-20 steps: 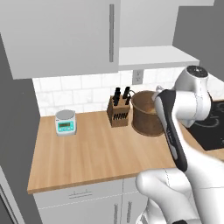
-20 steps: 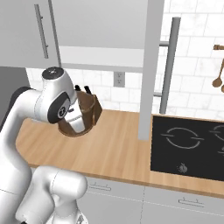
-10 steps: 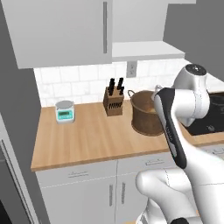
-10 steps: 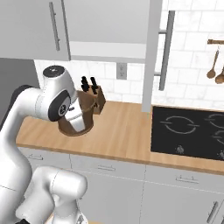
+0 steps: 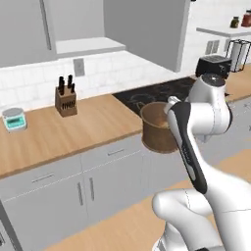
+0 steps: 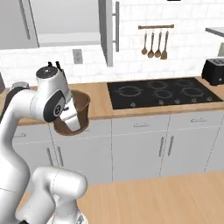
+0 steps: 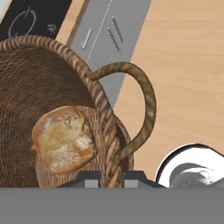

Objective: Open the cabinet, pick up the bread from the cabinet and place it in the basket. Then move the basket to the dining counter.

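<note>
The gripper (image 7: 111, 177) is clamped narrow on the rim of the basket (image 5: 158, 127), holding it in the air past the worktop edge, over the grey lower units. Bare wood floor lies open at 3 o'clock in the hand view. The bread (image 7: 64, 138), golden and crusty, sits in the basket's bottom at 9 o'clock.

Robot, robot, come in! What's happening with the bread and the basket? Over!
End effector shut on basket rim, basket held off the worktop. Bread sits inside. Dining counter not in sight. Nothing blocking.
</note>
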Available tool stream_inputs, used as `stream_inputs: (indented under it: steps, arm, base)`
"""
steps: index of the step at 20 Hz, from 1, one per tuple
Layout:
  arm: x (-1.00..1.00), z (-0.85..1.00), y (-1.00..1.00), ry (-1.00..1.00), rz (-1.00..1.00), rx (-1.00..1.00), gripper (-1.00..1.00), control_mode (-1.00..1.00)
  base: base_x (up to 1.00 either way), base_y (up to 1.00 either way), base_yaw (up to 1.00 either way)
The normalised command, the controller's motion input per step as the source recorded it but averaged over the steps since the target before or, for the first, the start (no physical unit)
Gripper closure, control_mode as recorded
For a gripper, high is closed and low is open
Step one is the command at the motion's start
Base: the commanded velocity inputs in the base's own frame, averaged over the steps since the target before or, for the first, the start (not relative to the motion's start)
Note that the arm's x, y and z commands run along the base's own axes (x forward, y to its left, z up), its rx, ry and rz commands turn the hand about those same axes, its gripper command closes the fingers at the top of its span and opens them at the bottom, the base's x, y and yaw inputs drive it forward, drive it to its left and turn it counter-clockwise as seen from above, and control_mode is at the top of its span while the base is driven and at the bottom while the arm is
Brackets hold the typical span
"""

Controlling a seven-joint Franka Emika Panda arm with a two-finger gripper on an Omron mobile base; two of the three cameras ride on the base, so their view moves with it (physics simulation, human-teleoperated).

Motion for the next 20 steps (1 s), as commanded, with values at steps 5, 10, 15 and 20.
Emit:
stream_inputs:
  steps: [5,10,15,20]
  arm:
    - [0.00,0.00,0.00,0.00,0.00,0.00,1.00,1.00]
    - [0.00,0.00,0.00,0.00,0.00,0.00,1.00,1.00]
    - [0.00,0.00,0.00,0.00,0.00,0.00,1.00,1.00]
    - [0.00,0.00,0.00,0.00,0.00,0.00,1.00,1.00]
  base:
    - [-0.30,0.00,-0.94]
    - [-0.03,0.00,-1.00]
    - [0.00,0.00,-1.00]
    - [0.00,0.00,-1.00]
